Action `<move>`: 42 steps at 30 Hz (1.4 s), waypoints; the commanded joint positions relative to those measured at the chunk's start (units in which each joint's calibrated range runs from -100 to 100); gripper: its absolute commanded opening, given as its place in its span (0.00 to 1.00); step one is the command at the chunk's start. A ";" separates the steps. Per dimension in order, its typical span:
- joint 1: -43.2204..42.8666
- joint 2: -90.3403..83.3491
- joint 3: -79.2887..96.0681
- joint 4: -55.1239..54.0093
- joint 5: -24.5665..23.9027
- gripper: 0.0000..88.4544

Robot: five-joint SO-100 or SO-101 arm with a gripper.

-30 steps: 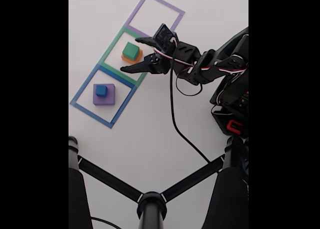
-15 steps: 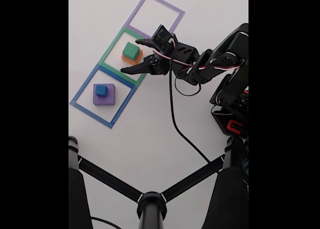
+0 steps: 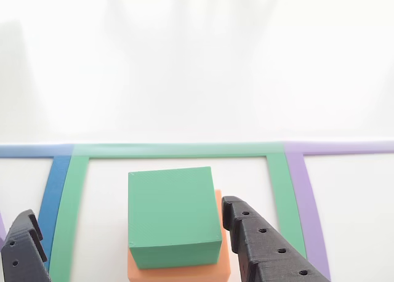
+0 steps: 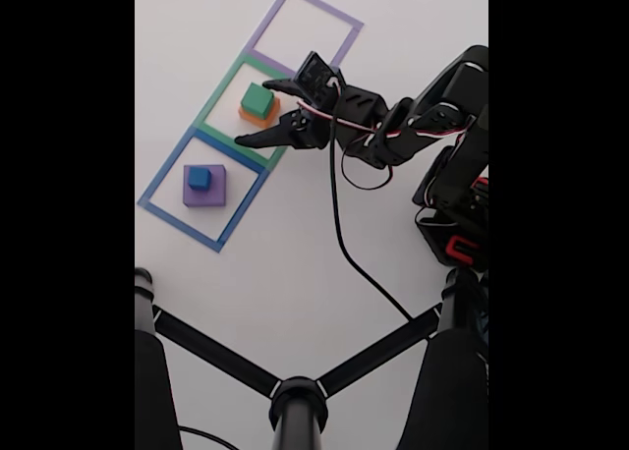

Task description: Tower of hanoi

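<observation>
White table (image 4: pixel 295 253), gripper (image 4: pixel 257 110) spread beside green block (image 4: pixel 257 99) on orange block (image 3: pixel 178 273), fixed view adds blue cube (image 4: pixel 200 178) on purple block (image 4: pixel 204 195)

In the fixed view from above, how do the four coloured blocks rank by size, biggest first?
1. purple block, largest.
2. orange block, mostly covered by the green one, so its rank is a bit unsure.
3. green block.
4. blue cube, smallest.
</observation>
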 commanded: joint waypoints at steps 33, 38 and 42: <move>-0.22 0.80 -1.14 0.12 0.00 0.10; -0.22 -0.17 -0.87 1.01 0.00 0.09; -0.15 -4.01 -0.87 4.81 0.00 0.09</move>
